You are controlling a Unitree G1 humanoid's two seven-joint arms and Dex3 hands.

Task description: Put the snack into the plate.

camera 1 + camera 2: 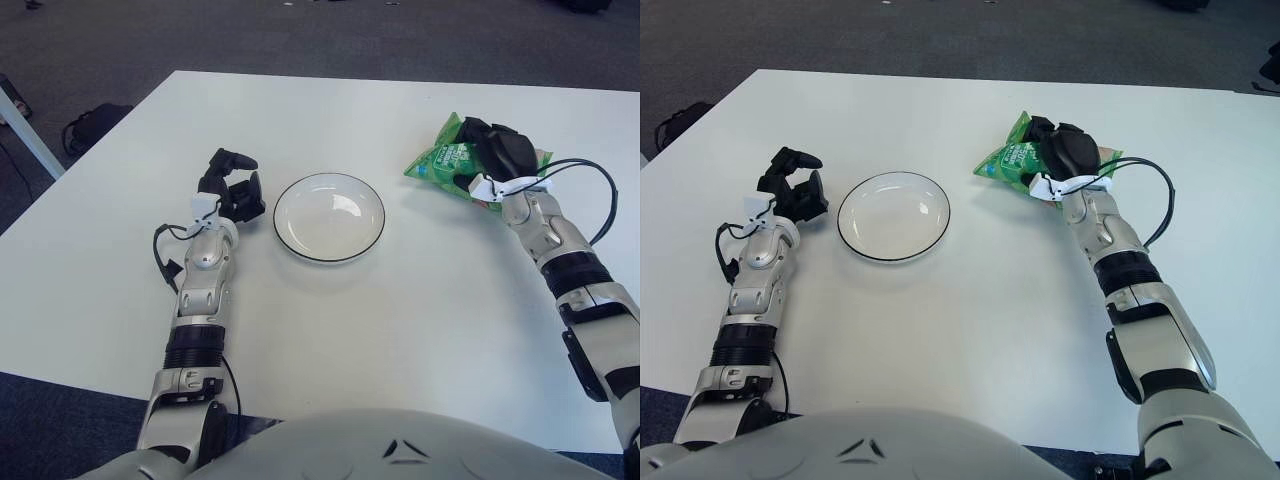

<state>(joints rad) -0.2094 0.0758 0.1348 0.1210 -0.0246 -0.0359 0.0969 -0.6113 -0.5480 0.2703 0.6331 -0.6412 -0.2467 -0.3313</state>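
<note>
A green snack bag (pixel 445 162) lies on the white table, to the right of an empty white plate (pixel 329 217) with a dark rim. My right hand (pixel 495 150) sits on top of the bag's right half, its dark fingers curled over and gripping it. Only the bag's left part and a corner beyond the hand show. A hand's width of bare table separates the bag from the plate. My left hand (pixel 232 185) shows just left of the plate, fingers loosely bent and holding nothing.
The white table (pixel 400 320) stretches wide toward me and to the far edge. A black cable (pixel 600 195) loops off my right wrist. On the floor at the left are a dark bag (pixel 95 125) and a white table leg (pixel 25 125).
</note>
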